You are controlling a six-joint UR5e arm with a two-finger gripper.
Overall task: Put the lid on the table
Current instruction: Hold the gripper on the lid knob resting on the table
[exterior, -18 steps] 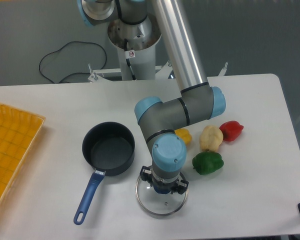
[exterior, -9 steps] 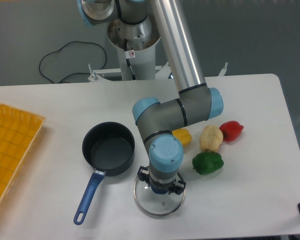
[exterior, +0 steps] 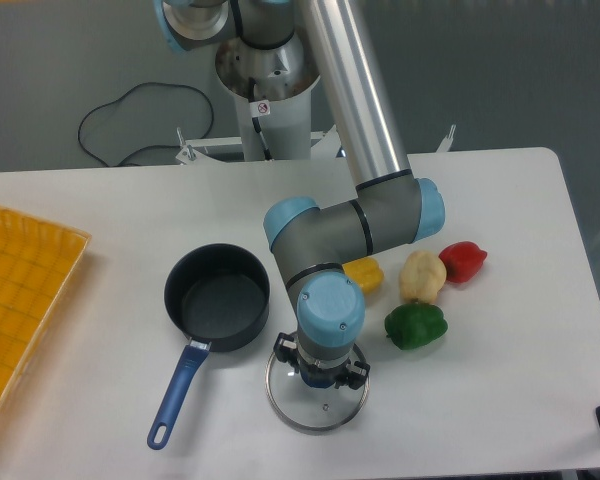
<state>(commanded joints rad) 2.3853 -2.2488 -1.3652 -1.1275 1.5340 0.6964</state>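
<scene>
The lid (exterior: 325, 408), clear glass with a thin metal rim, is low over the white table (exterior: 500, 390) near its front edge, right of the saucepan's handle. My gripper (exterior: 318, 375) points straight down over the lid's centre and is shut on the knob, which the wrist hides. I cannot tell whether the lid's rim touches the table.
A dark saucepan (exterior: 217, 297) with a blue handle (exterior: 178, 392) stands just left of the lid. A yellow pepper (exterior: 367, 272), a potato (exterior: 422, 275), a green pepper (exterior: 416, 325) and a red pepper (exterior: 463, 260) lie to the right. A yellow gridded tray (exterior: 20, 300) is at the far left.
My gripper and the lid have shifted slightly to the left, toward the saucepan's handle. Nothing else has moved.
</scene>
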